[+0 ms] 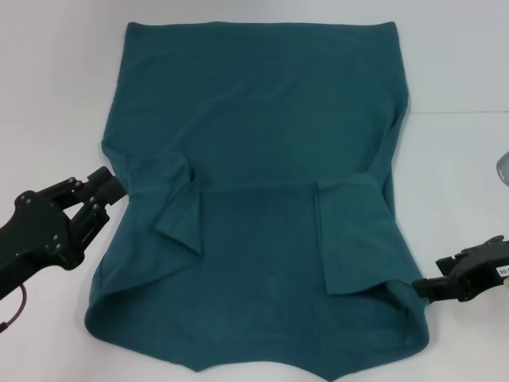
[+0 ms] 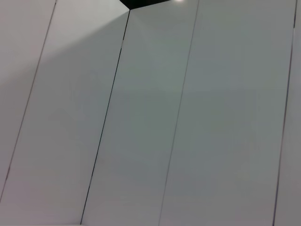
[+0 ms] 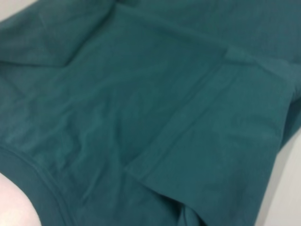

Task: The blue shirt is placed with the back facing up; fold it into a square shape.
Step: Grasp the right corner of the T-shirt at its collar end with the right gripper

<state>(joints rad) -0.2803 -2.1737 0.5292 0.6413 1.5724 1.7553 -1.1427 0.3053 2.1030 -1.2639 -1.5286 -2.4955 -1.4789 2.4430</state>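
Note:
The blue shirt (image 1: 262,159) lies spread on the white table (image 1: 56,95), plain side up. Both short sleeves are folded inward, the left one (image 1: 181,215) and the right one (image 1: 354,235). My left gripper (image 1: 110,186) sits at the shirt's left edge, level with the left sleeve fold and just off the cloth. At the shirt's near right corner, my right gripper (image 1: 423,288) is shut on the fabric edge, and creases run toward it. In the right wrist view the teal cloth (image 3: 141,103) fills the picture, with a folded sleeve hem. The left wrist view shows no shirt.
White table shows on both sides of the shirt. A clear curved object (image 1: 503,169) sits at the far right edge. The left wrist view shows only pale panels (image 2: 150,122) with dark seams.

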